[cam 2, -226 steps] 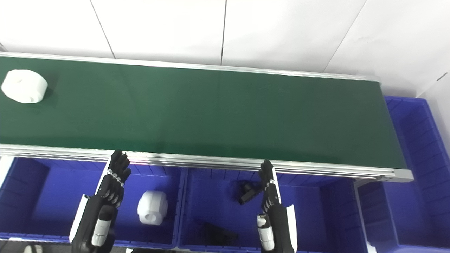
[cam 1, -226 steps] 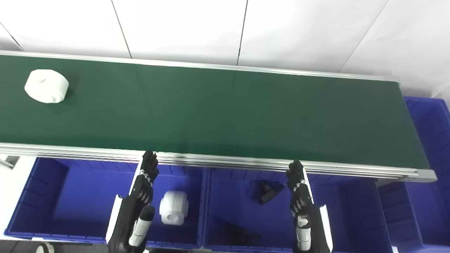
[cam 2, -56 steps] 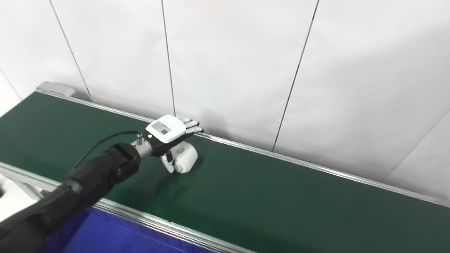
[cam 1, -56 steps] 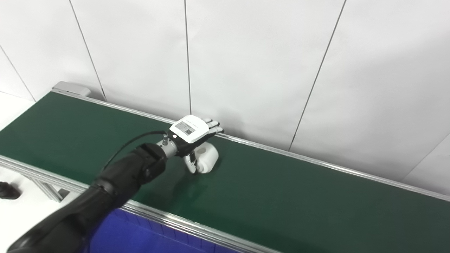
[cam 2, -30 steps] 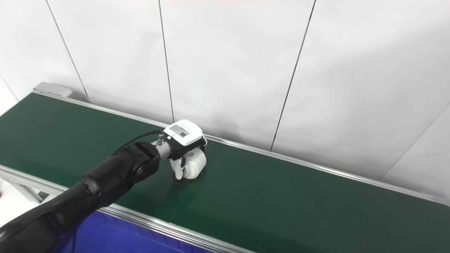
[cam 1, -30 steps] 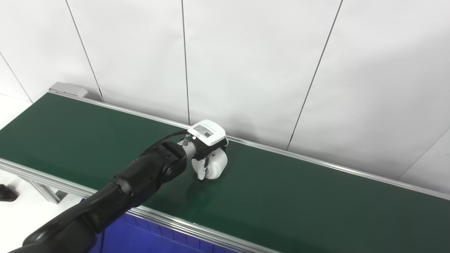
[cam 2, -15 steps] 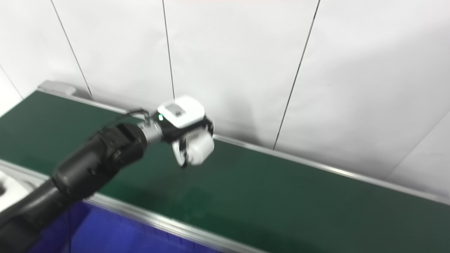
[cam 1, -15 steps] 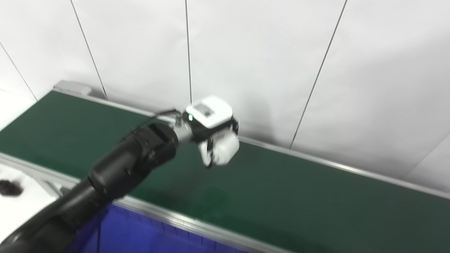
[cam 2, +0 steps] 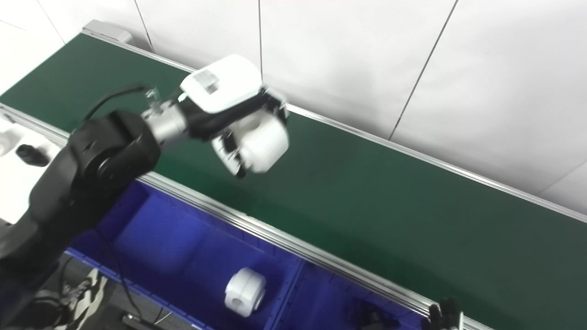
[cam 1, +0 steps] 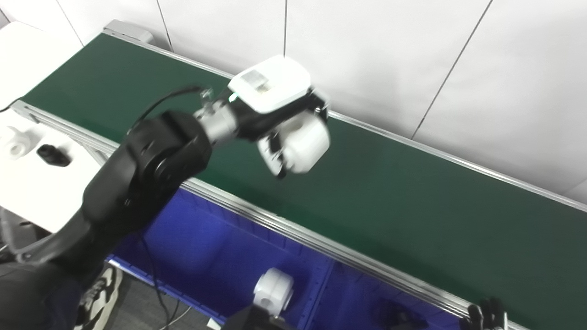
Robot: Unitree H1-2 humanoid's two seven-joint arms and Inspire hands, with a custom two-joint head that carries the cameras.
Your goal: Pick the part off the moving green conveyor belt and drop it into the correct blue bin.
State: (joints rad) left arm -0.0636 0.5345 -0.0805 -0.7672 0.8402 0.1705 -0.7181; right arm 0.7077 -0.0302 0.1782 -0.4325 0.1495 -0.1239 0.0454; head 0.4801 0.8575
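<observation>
The left hand [cam 1: 275, 98] grips the white part [cam 1: 305, 142], held above the green conveyor belt [cam 1: 412, 201]; a second white part [cam 2: 245, 285] lies in the blue bin [cam 2: 183, 256] below; the right hand [cam 1: 488, 316] shows fingertips only, its state unclear; both eye views show small items [cam 1: 52, 156] on a white table [cam 1: 27, 183].

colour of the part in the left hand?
White; the part held by the left hand shows best in the left eye view.
</observation>
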